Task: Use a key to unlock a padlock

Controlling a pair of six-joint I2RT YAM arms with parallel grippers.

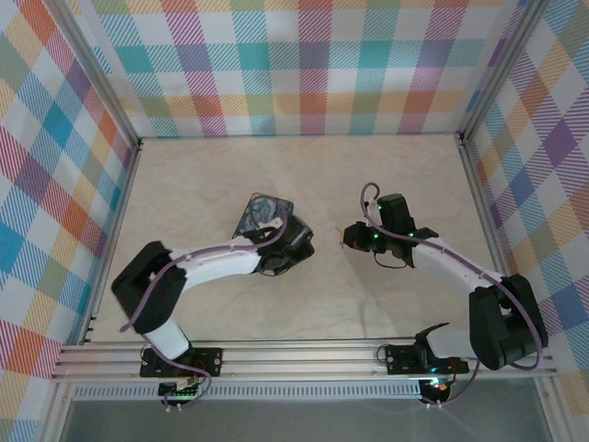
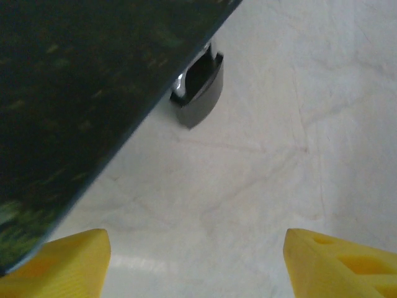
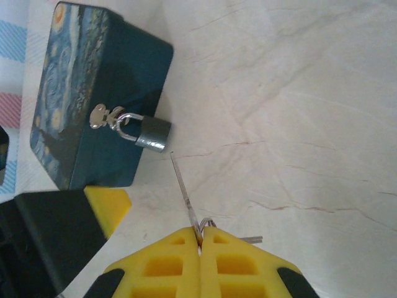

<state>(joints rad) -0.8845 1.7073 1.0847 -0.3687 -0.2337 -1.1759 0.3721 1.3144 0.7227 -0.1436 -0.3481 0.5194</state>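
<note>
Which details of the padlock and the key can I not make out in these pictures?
1. Right wrist view: the head of the key, hidden between the shut fingers of the right gripper.
2. Left wrist view: the upper part of the padlock, covered by the box; its body is blurred.
3. Right wrist view: the padlock's keyhole, too small to find.

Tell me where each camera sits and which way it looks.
Top external: above and behind the arms, looking down on the beige table; both arms show.
Left wrist: on the left arm, looking past the open left gripper at the small dark padlock.
Right wrist: on the right arm, facing the padlock; shut right gripper pinches the thin silvery key.
Shared: both wrist views see the padlock.
</note>
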